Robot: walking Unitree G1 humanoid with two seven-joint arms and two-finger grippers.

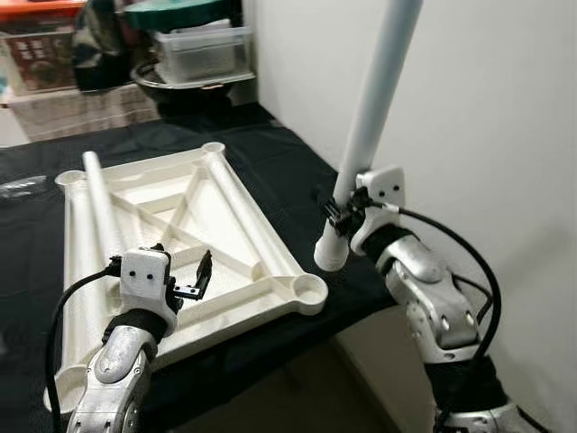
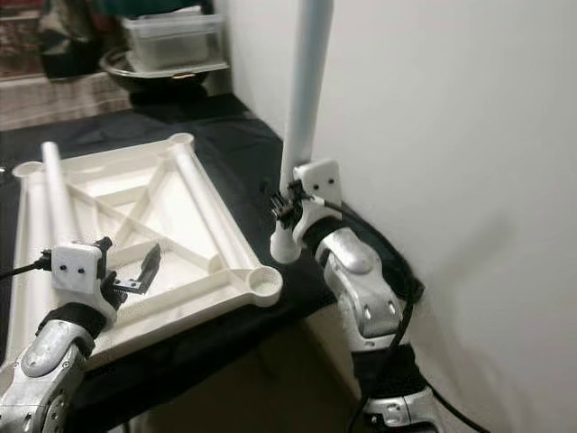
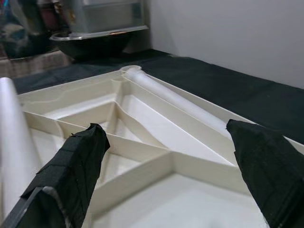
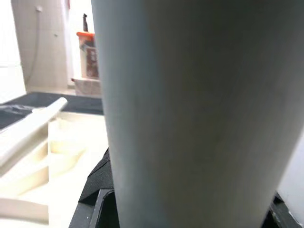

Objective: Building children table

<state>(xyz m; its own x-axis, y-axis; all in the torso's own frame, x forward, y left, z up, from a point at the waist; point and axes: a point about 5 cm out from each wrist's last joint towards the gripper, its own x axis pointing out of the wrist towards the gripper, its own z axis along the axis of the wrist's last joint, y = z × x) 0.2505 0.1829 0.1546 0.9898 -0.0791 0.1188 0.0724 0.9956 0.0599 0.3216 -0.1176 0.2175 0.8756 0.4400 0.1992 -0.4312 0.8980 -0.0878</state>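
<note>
A white plastic table top [image 1: 236,209] lies upside down on a black cloth, ribs up, with round leg sockets at its corners [image 1: 309,290]. My right gripper [image 1: 340,216] is shut on a white table leg [image 1: 371,117], held nearly upright, its lower end just right of the near-right socket. In the right wrist view the leg [image 4: 190,109] is very close to the camera. A second white leg [image 1: 101,206] lies along the left side of the top. My left gripper [image 1: 185,273] hovers open over the near part of the top, its black fingertips [image 3: 76,166] spread apart above the ribs.
The black cloth [image 1: 279,162] covers the work surface, whose right edge runs close to a white wall [image 1: 487,135]. At the back stand a clear lidded storage box [image 1: 200,52] on a dark bowl, and more boxes on the left.
</note>
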